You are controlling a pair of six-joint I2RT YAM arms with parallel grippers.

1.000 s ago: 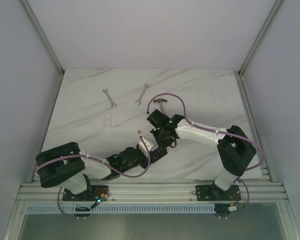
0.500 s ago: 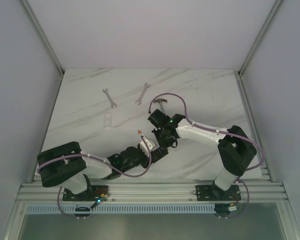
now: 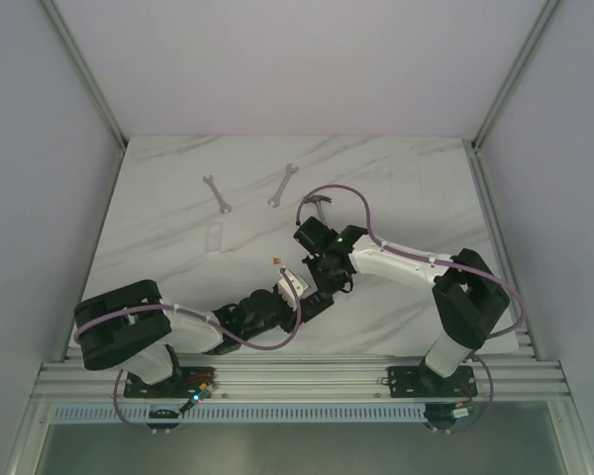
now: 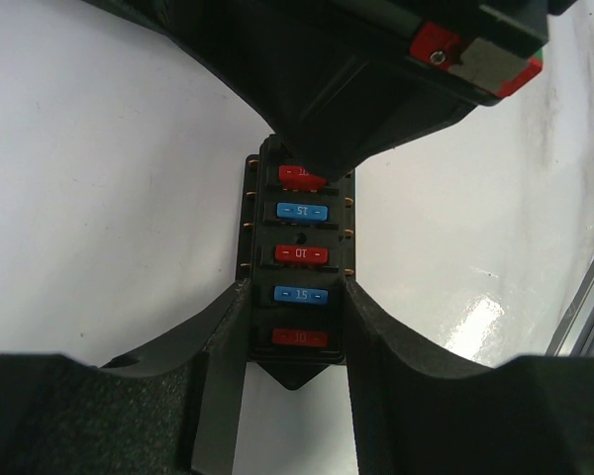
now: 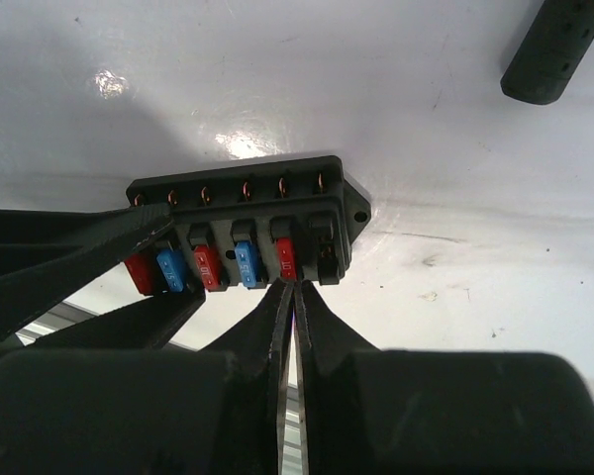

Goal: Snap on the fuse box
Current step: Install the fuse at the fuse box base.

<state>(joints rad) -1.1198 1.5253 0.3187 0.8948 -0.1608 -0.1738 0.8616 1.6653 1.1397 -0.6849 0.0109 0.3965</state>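
The fuse box (image 4: 299, 255) is a small black block with red and blue fuses in a row on its face. My left gripper (image 4: 297, 297) is shut on its two long sides near one end and holds it just above the table. My right gripper (image 5: 295, 285) is shut, and its tips rest on a red fuse (image 5: 286, 260) beside the last, unfilled slot of the fuse box (image 5: 240, 198). In the top view both grippers meet at the fuse box (image 3: 299, 287) in the middle of the table, the left gripper (image 3: 293, 294) from the left and the right gripper (image 3: 317, 277) from the right.
Two wrenches (image 3: 216, 193) (image 3: 283, 185) and a hammer (image 3: 318, 202) lie further back; the hammer's black handle (image 5: 559, 45) shows in the right wrist view. A clear plastic piece (image 3: 213, 237) and a tiny orange fuse (image 3: 278, 260) lie left of the grippers.
Both grippers and the fuse box have shifted slightly to the right. Neither grip has changed.
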